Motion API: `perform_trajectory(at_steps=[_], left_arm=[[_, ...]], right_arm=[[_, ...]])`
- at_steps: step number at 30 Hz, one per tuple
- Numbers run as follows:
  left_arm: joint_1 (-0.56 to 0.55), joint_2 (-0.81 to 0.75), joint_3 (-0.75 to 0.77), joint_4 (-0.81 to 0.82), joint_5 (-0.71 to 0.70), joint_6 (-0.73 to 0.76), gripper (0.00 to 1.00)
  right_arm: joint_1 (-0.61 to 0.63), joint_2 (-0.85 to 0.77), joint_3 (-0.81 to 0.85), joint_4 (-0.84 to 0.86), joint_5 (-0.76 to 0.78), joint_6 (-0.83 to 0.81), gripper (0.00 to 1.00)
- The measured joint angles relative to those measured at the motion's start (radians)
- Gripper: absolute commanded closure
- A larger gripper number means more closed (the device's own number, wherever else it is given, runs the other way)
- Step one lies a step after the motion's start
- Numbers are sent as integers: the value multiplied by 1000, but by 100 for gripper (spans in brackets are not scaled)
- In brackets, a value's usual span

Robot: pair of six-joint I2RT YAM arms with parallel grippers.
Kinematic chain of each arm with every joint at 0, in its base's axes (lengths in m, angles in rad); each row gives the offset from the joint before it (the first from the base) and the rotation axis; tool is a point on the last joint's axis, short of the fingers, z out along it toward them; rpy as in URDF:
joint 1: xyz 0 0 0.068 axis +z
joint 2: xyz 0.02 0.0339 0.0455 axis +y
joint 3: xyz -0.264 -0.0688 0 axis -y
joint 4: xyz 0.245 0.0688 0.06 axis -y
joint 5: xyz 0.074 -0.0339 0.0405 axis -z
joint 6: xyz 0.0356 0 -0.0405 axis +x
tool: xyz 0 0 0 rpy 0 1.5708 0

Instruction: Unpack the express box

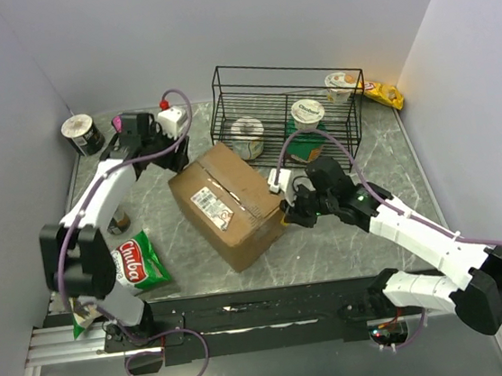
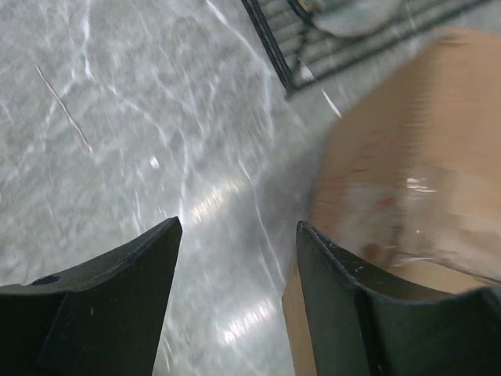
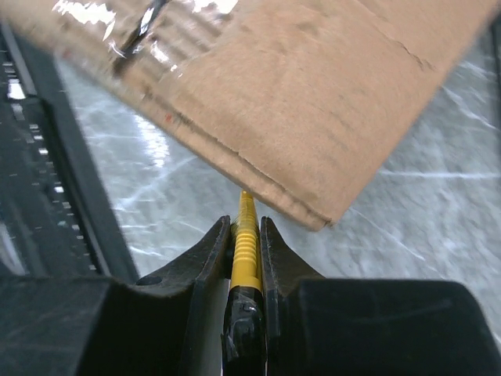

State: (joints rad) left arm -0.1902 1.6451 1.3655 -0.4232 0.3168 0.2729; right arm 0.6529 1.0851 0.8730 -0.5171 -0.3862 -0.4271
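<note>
crowding the express box (image 1: 247,217), wire basket (image 1: 283,68) behind, chip bag (image 1: 138,262) left

arms (image 1: 98,198): white shells, black joints | cables (image 1: 187,104): purple (looped) | fingers (image 2: 102,305): black

I'm over a grey marbled table (image 1: 318,255), 3 plain pale walls (image 1: 241,17) around me, glare on its top.
</note>
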Motion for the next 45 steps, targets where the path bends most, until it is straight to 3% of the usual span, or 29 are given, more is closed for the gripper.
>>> perform_trajectory(at_steps=[11, 17, 22, 27, 31, 35, 37, 38, 45], left_arm=[[-32, -397, -280, -219, 129, 155, 33], [-53, -444, -296, -347, 209, 240, 33], [-104, -438, -292, -485, 289, 285, 33], [-121, -436, -254, -657, 336, 423, 32], [-129, -476, -207, -706, 386, 451, 30], [-140, -473, -61, -665, 470, 405, 28], [-144, -448, 12, -580, 504, 330, 27], [-149, -409, 45, -435, 501, 222, 26], [-163, -233, 47, -204, 406, 20, 22]], right_arm=[[-82, 106, 93, -11, 178, -98, 100], [-115, 318, 286, -3, 276, -126, 100], [-106, 443, 439, 102, 289, -124, 100], [-76, 439, 425, 176, 264, -114, 100], [-93, 367, 338, 200, 245, -95, 100], [-122, 246, 245, 182, 218, -69, 100], [-123, 199, 211, 177, 205, -50, 100], [-119, 172, 194, 172, 194, -10, 100], [-99, 170, 192, 164, 164, 108, 100]])
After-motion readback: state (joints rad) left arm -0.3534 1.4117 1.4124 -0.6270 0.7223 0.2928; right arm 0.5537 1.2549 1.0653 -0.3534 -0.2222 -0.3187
